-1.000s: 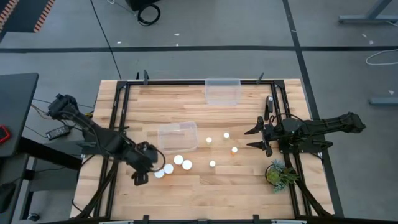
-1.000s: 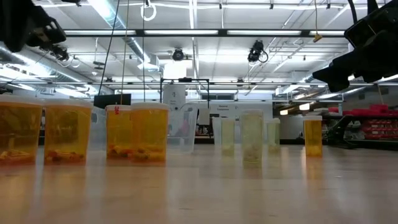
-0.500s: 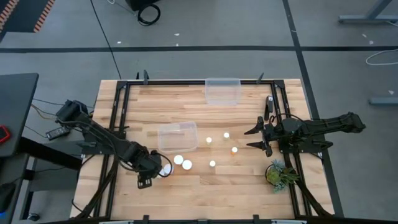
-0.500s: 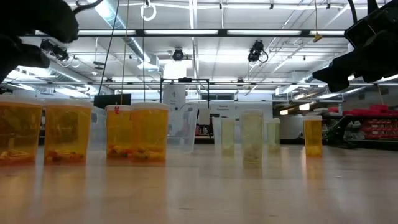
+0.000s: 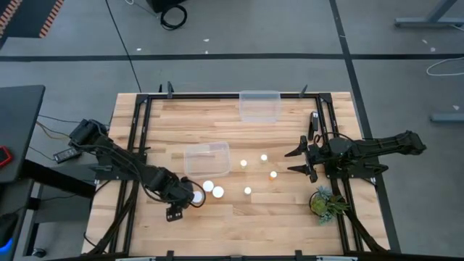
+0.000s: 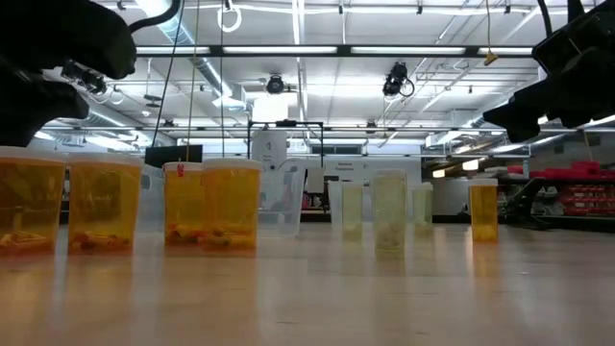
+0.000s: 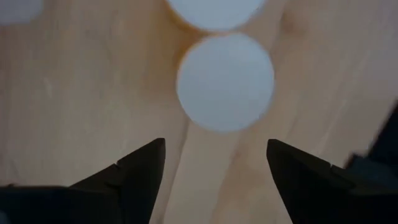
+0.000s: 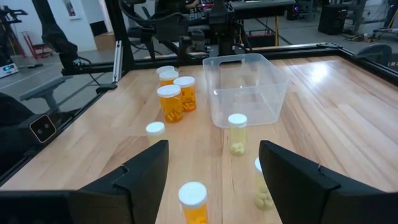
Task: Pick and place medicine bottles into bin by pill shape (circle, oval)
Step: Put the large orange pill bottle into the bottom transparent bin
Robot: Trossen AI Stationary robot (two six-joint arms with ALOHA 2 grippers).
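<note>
Low view — wooden table (image 6: 317, 288), bright workshop behind.

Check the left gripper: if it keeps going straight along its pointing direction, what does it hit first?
Most likely a white bottle cap. The left gripper points down at the table, fingers open, and the cap sits roughly centred just ahead of the gap. How far above it the gripper is remains unclear.

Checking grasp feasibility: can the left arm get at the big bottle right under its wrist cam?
Probably yes. The left end effector hangs open directly over the bottle's white cap, nothing between. A second cap sits close beside it, so a finger may brush it. The right end effector waits far off.
</note>
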